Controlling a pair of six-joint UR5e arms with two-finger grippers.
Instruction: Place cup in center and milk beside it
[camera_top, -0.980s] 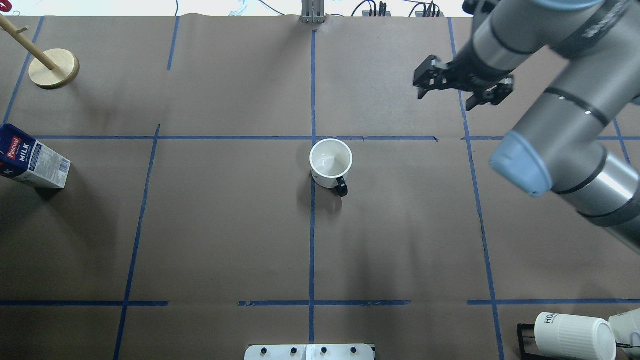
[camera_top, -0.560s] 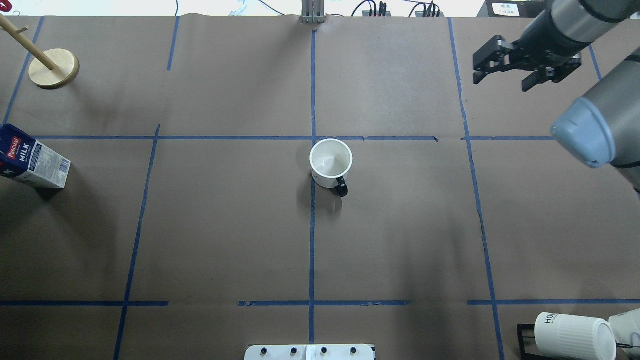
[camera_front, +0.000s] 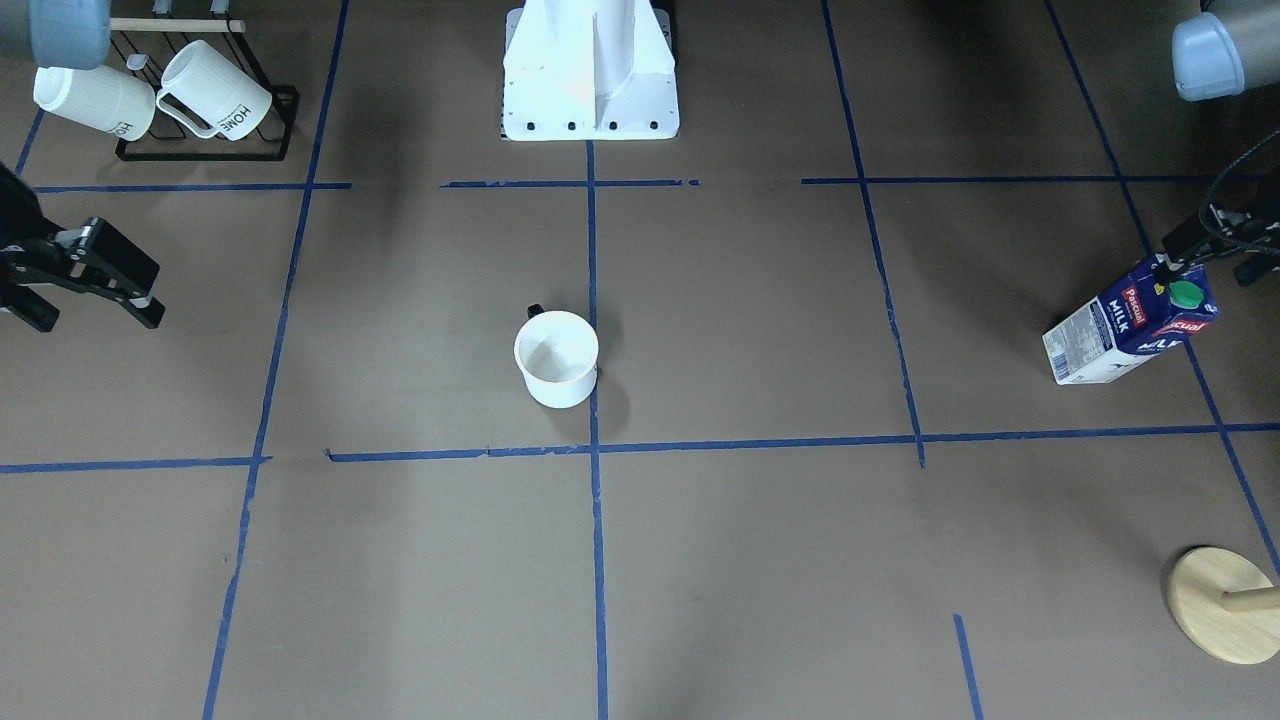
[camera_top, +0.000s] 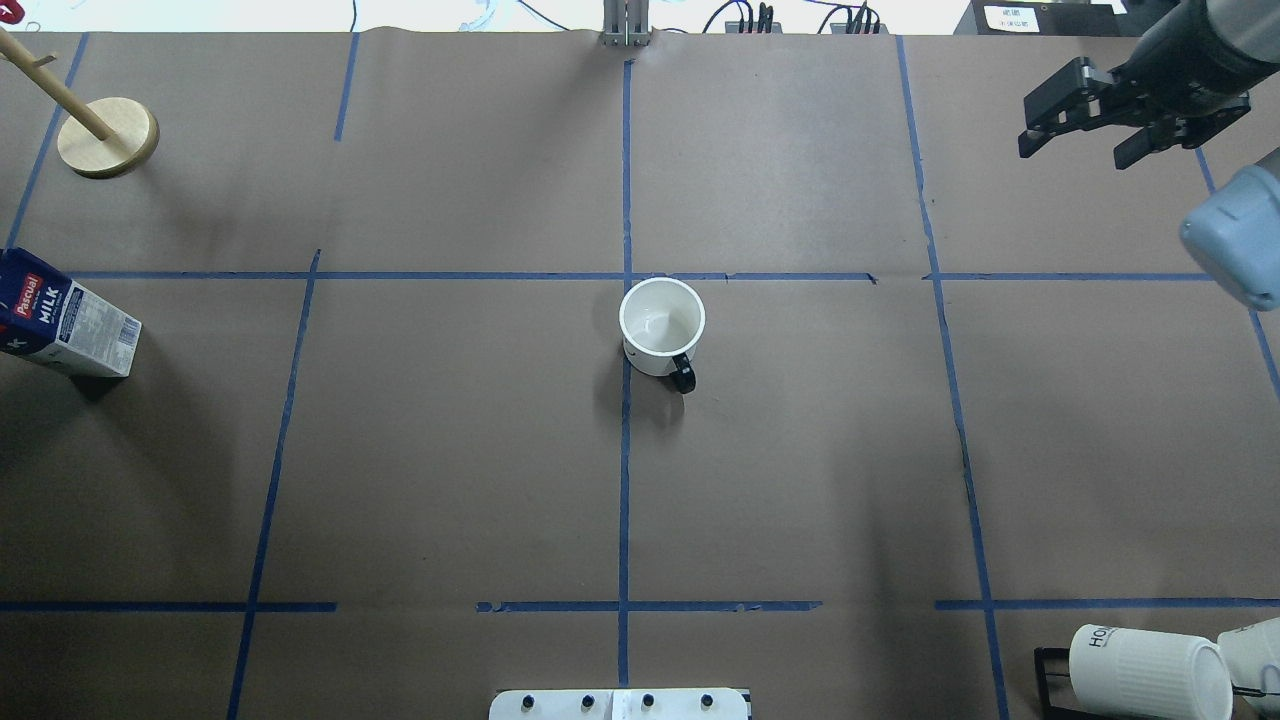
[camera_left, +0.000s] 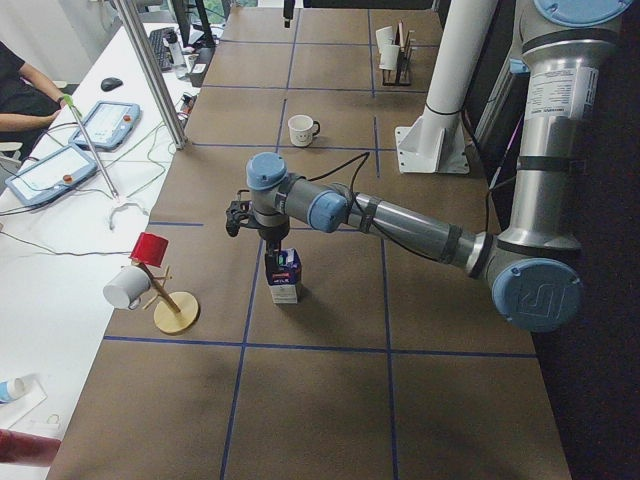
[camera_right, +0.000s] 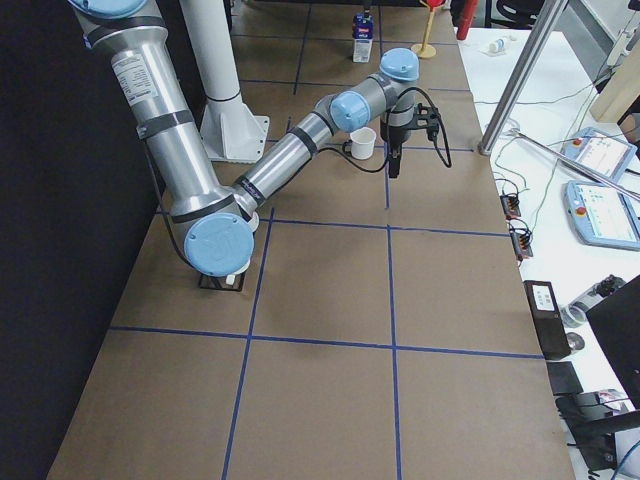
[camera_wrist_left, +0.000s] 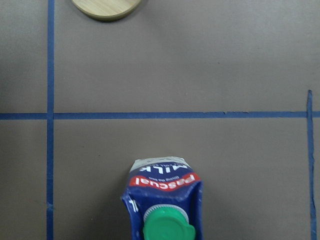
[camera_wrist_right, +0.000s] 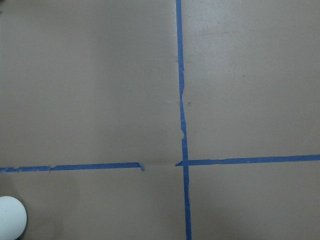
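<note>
The cup (camera_top: 661, 325) is a plain white mug with a dark handle. It stands upright just near-right of the center tape crossing (camera_top: 626, 276), and also shows in the front view (camera_front: 556, 357). The milk (camera_top: 65, 325) stands upright at the table's far left edge, and the left wrist view shows its green cap from above (camera_wrist_left: 168, 227). My left gripper (camera_front: 1212, 262) hovers open just above the milk, not touching it. My right gripper (camera_top: 1075, 152) is open and empty at the far right, well away from the cup.
A wooden stand (camera_top: 108, 137) sits at the far left corner. A black rack with ribbed HOME mugs (camera_top: 1150, 670) stands at the near right corner. The white robot base (camera_front: 590, 70) is at the near middle edge.
My right gripper has moved right and farther back, away from the cup, staying open. The cup and the milk have not moved.
</note>
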